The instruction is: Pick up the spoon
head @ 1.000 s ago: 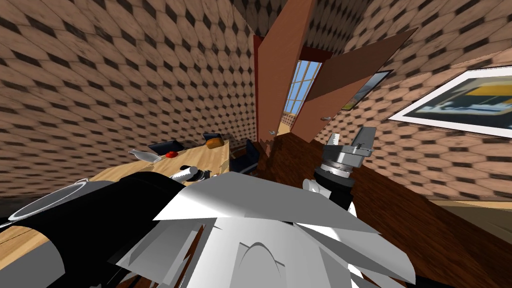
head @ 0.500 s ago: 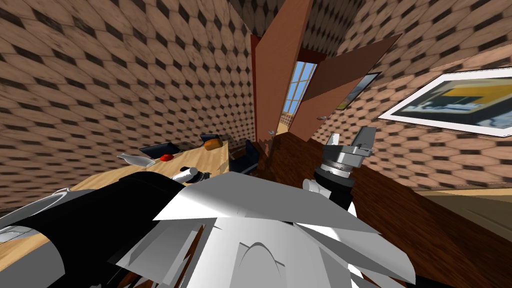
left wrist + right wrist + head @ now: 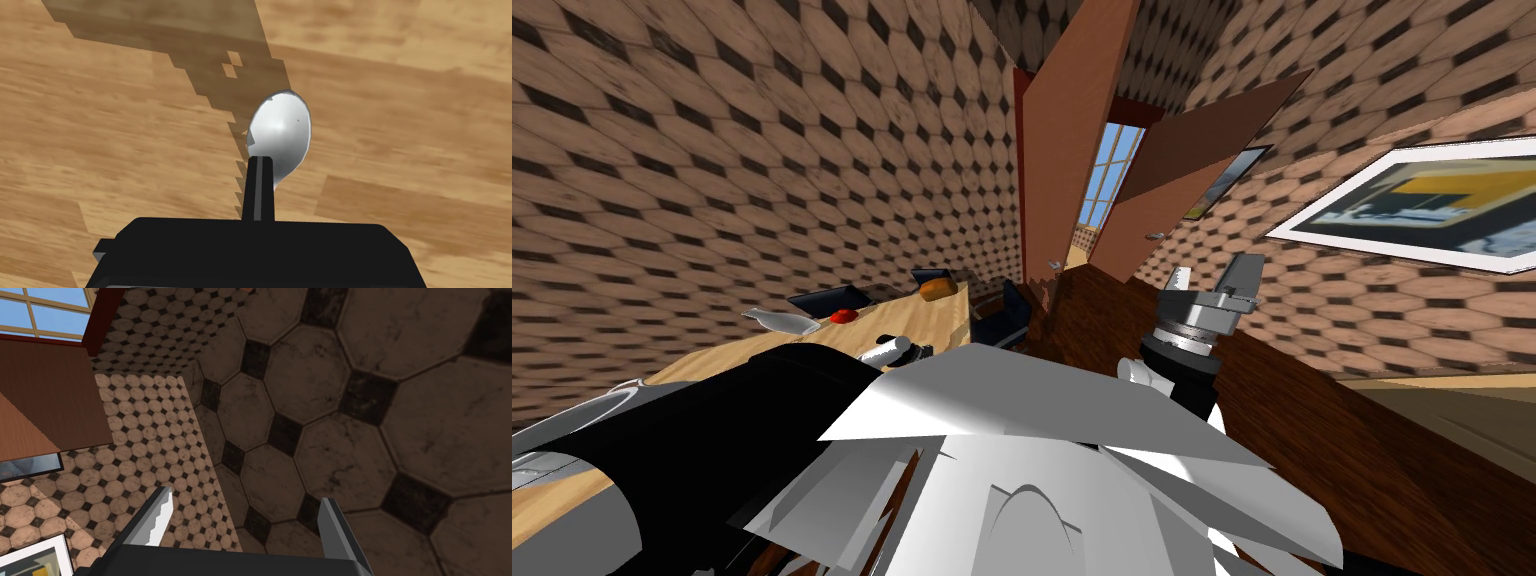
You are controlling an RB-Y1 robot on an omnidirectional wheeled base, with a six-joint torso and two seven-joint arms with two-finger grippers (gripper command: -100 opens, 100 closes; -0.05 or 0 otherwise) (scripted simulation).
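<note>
The left end effector (image 3: 259, 161) is clenched on the spoon (image 3: 280, 131). Its two fingers are pressed together on the handle, and the shiny grey bowl sticks out just past their tips. Under the bowl lies the light wooden bench (image 3: 400, 125), with a jagged shadow (image 3: 200, 50) across it. From this angle it is hard to say whether the spoon touches the wood or hangs just clear of it.

In the head view the bench runs away to the robot's front left. Farther along it sit a pale grey dish (image 3: 782, 321) and a small red thing (image 3: 843, 316) just beside it. A brown loaf-like lump (image 3: 939, 288) lies at the far end. Dark chairs (image 3: 830, 297) stand along its far side.

The right end effector (image 3: 1212, 274) is held up on the robot's right, above the dark wooden floor (image 3: 1362, 450) and well apart from the bench. Its fingers are released and spread wide.
</note>
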